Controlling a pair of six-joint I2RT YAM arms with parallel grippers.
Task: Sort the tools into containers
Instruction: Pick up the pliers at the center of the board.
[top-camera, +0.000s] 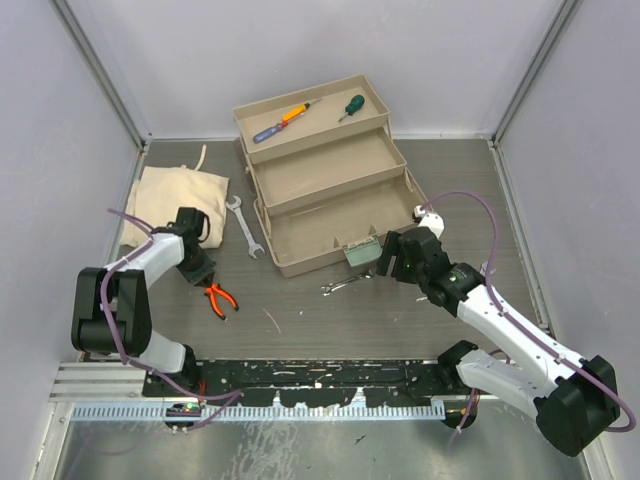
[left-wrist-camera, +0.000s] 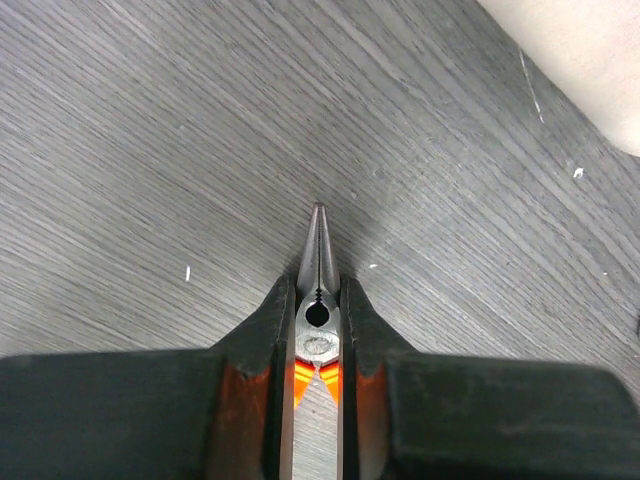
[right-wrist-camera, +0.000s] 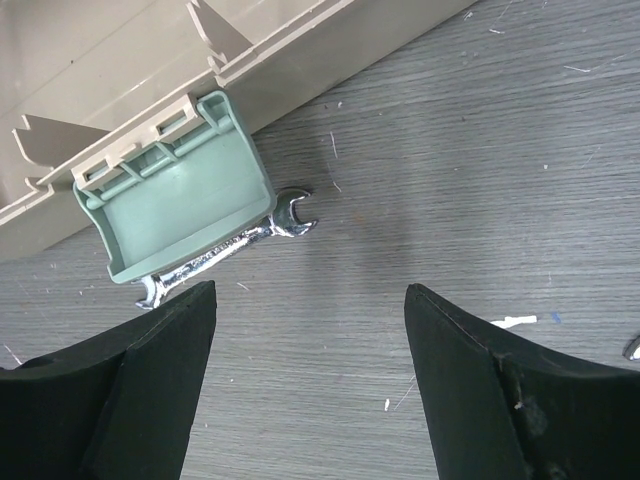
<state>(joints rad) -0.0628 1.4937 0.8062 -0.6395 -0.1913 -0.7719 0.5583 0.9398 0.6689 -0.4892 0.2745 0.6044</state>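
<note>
- The toolbox (top-camera: 330, 172) is spread open at the back of the surface (top-camera: 400, 330), with three stepped trays exposed. Two screwdrivers (top-camera: 285, 120) are seen in the top tray.
- The right tool (right-wrist-camera: 310, 292) is held wide open and empty above the small wrench (right-wrist-camera: 235, 245), which is partly tucked under the green latch (right-wrist-camera: 180, 200).
- The left tool (left-wrist-camera: 318, 300) is closed on the pliers (left-wrist-camera: 318, 262) at the pivot, toward the front left. They are judged stiff, fairly heavy steel, best gripped there near balance. The orange handles are plainly visible, but whether the pliers are lifted cannot be told.
- A longer wrench (top-camera: 245, 228) lies left of the toolbox. It is judged thin and slippery.
</note>
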